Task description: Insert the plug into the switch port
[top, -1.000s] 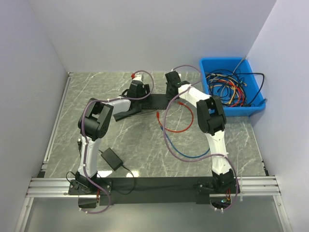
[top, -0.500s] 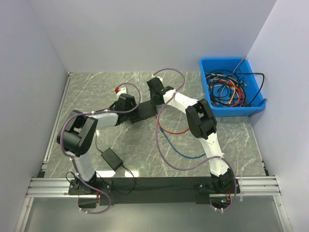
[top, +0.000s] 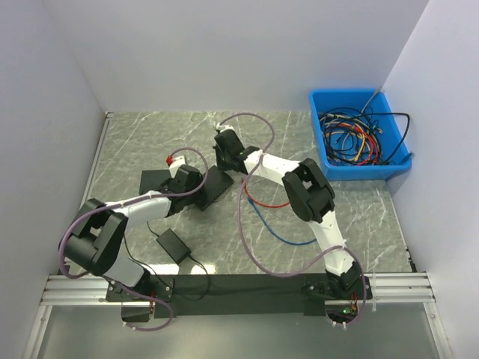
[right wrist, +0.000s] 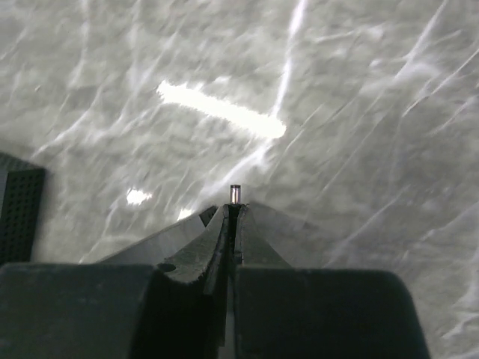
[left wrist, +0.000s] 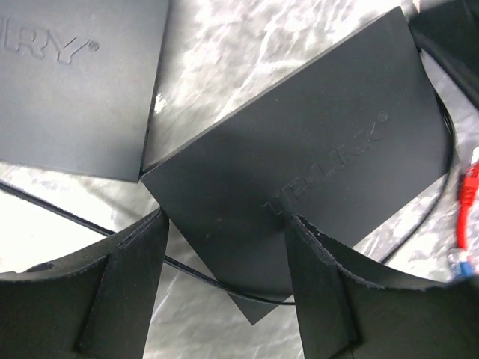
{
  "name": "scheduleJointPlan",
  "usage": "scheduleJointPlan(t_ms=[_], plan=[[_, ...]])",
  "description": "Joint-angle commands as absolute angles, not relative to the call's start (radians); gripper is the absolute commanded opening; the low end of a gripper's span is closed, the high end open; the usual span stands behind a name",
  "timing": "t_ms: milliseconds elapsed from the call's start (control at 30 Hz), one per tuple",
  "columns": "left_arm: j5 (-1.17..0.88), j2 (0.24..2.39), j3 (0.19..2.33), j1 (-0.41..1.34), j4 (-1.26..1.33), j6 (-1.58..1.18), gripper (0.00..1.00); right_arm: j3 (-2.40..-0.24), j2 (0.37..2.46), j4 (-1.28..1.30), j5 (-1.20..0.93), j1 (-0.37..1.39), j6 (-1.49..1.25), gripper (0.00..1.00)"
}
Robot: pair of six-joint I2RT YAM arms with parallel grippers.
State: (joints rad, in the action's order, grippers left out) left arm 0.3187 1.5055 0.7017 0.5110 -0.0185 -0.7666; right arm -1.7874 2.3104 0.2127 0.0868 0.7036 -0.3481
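Note:
The switch [left wrist: 314, 157] is a flat black box with a TP-LINK logo. It sits at an angle between the fingers of my left gripper [left wrist: 224, 224], which is open around its near corner. In the top view the switch [top: 217, 185] lies mid-table with my left gripper [top: 187, 179] at its left end. My right gripper [right wrist: 228, 209] is shut on the plug [right wrist: 235, 194], whose small metal barrel tip sticks out past the fingertips over bare marble. In the top view my right gripper [top: 227, 149] hovers just behind the switch. The port is not visible.
A second flat black box [top: 153, 179] lies left of the switch. It also shows in the left wrist view [left wrist: 75, 75]. A black power brick [top: 172, 244] lies near the front. Red and blue cables [top: 269, 202] loop right of centre. A blue bin [top: 326, 102] of cables stands at the back right.
Both arms have swung left and nearer. The switch has moved left and forward with my left gripper. My right gripper has followed, still shut on the plug.

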Motion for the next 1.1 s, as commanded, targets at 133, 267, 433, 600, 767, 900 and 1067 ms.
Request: scheduleJointPlan(t_ms=[133, 267, 433, 600, 767, 900, 1067], plan=[[0.348, 1.457, 0.692, 0.535, -0.044, -0.759, 0.68, -1.472, 1.976, 0.155, 0.083, 0.779, -0.356, 0.00], [0.365, 1.474, 0.713, 0.546, -0.051, -0.746, 0.68, -1.162, 1.707, 0.097, 0.115, 0.787, -0.400, 0.00], [0.457, 1.485, 0.831, 0.548, -0.135, -0.713, 0.69, -0.950, 1.588, 0.101, 0.061, 0.804, -0.446, 0.00], [0.531, 1.445, 0.911, 0.546, -0.169, -0.669, 0.71, -0.855, 1.543, 0.112, 0.127, 0.854, -0.456, 0.00], [0.617, 1.382, 0.948, 0.548, -0.115, -0.601, 0.73, -0.816, 1.516, 0.155, 0.133, 0.911, -0.399, 0.00], [0.591, 1.377, 0.956, 0.543, 0.027, -0.496, 0.81, -0.776, 1.473, 0.132, 0.118, 0.920, -0.368, 0.00], [0.323, 1.489, 1.034, 0.466, 0.150, -0.440, 0.84, -0.822, 1.525, 0.130, 0.164, 0.922, -0.324, 0.00]])
